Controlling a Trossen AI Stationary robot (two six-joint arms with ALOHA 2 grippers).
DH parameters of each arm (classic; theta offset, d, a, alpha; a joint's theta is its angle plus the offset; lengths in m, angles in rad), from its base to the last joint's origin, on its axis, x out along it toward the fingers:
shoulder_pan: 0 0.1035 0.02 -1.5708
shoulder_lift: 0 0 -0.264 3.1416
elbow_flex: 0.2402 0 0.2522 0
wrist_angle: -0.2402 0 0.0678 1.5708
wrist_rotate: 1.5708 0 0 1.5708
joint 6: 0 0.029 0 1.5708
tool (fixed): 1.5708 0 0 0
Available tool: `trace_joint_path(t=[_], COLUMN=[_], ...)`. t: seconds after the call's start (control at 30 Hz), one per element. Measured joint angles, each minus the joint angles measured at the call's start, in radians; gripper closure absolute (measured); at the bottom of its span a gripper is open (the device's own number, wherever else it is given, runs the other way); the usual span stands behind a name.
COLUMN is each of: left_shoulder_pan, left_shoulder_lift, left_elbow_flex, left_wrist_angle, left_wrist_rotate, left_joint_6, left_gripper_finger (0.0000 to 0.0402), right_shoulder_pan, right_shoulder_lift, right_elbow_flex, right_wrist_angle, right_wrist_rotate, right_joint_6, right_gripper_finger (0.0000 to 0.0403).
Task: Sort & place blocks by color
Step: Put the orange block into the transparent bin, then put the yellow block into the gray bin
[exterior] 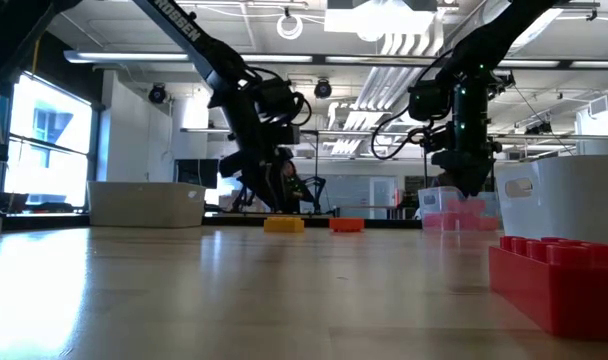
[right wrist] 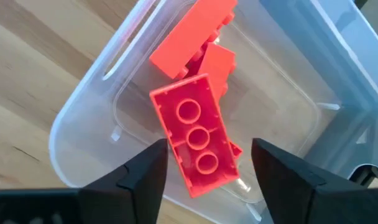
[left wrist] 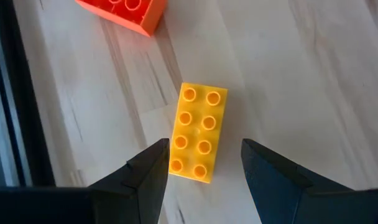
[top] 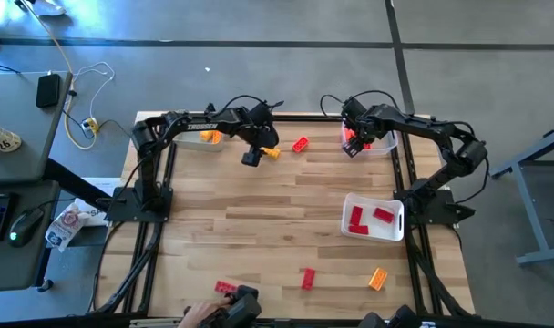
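My left gripper (left wrist: 204, 148) is open and hovers over a yellow block (left wrist: 198, 132) that lies flat on the table, studs up, one finger on each side of its near end. An orange-red block (left wrist: 124, 9) lies just beyond it. In the high view this gripper (top: 251, 157) is near the far edge, beside the yellow block (top: 271, 153). My right gripper (right wrist: 207, 149) is open above a clear tray (right wrist: 83, 118) at the far right. Orange-red blocks lie in that tray, the top one (right wrist: 198, 146) with its hollow underside up.
A white tray (top: 393, 228) at the right holds red blocks. A tray (top: 197, 144) at the far left holds yellow-orange blocks. Loose near the near edge lie two red blocks (top: 227, 288) (top: 307, 278) and an orange one (top: 378, 279). A person's hand (top: 197, 315) shows there.
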State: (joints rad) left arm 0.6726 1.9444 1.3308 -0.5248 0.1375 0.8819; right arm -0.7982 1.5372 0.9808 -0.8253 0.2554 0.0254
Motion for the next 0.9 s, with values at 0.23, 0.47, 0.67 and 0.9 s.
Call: trace_joint_path(t=[0.23, 0.47, 0.67, 0.9], left_shoulder_pan=[-0.009, -0.015, -0.014, -0.014], left_shoulder_lift=[0.036, 0.069, 0.072, 0.073], left_elbow_flex=[0.001, 0.001, 0.001, 0.001], left_wrist_angle=[0.036, 0.054, 0.051, 0.053], left_wrist_rotate=[-0.037, -0.079, -0.082, -0.078], left_joint_6=[0.011, 0.011, -0.003, -0.015], left_gripper_finger=[0.0216, 0.0216, 0.0216, 0.0216], right_shoulder_pan=[0.000, 0.000, 0.000, 0.000], right_shoulder_lift=[0.000, 0.000, 0.000, 0.000], right_elbow_flex=[0.000, 0.000, 0.000, 0.000], right_wrist_angle=[0.000, 0.000, -0.001, -0.003], right_wrist_rotate=[-0.024, -0.029, -0.077, -0.110], right_joint_6=[0.000, 0.023, 0.027, 0.049], right_gripper_finger=[0.0179, 0.0178, 0.0178, 0.0178])
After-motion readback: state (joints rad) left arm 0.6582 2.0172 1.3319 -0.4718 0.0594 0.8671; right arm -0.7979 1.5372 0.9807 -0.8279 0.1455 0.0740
